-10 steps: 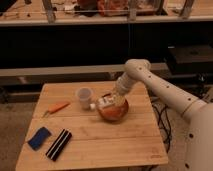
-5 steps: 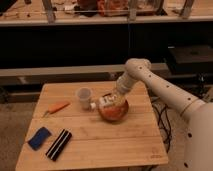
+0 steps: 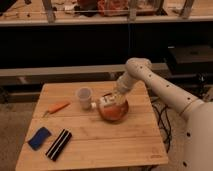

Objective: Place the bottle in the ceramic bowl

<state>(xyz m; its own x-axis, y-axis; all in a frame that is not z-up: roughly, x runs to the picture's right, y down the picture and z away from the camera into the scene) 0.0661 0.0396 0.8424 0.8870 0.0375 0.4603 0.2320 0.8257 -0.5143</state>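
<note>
The orange-red ceramic bowl (image 3: 116, 114) sits right of centre on the wooden table (image 3: 100, 145). The small pale bottle (image 3: 102, 103) lies tilted over the bowl's left rim, with its white cap pointing left toward the cup. My gripper (image 3: 113, 99) hangs just above the bowl at the bottle's right end, on the white arm that reaches in from the right. Where gripper and bottle meet is hidden by the wrist.
A translucent white cup (image 3: 84, 97) stands just left of the bowl. An orange tool (image 3: 56, 107) lies at the left side. A blue sponge (image 3: 39, 138) and a dark striped bar (image 3: 58, 144) lie at the front left corner. Dark shelving runs behind the table.
</note>
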